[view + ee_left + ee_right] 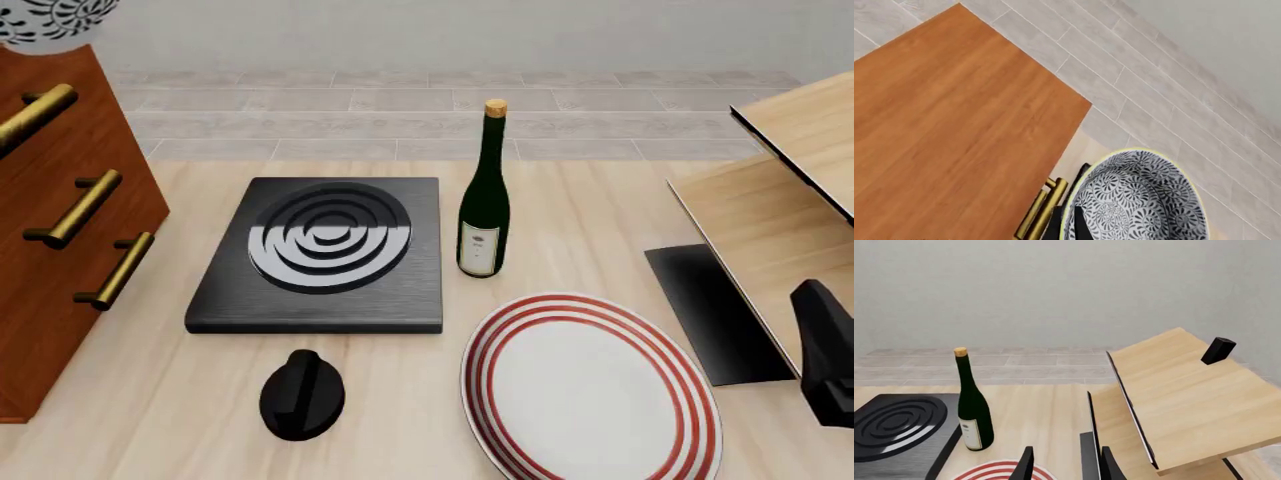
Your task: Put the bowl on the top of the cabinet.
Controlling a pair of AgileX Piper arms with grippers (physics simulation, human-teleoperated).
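Left gripper (pixel 1077 227) pinches the rim of the round, deep, blue-black floral bowl (pixel 1137 200), held aloft beside the reddish-brown wooden cabinet's top (pixel 954 125). Transfer over the top and release remain. Right gripper (pixel 1064 462), spread, idles.

blue-black floral bowl (pixel 1137 200), reddish-brown cabinet (pixel 60 230), red-ringed white plate (pixel 587 390)

A: Where does the front view sit?
B: High, looking down the counter (pixel 561 200).
A: And the wrist views?
B: Left hangs close above the cabinet (pixel 954 125); right looks level, sharing the bottle (pixel 973 410) with the front.
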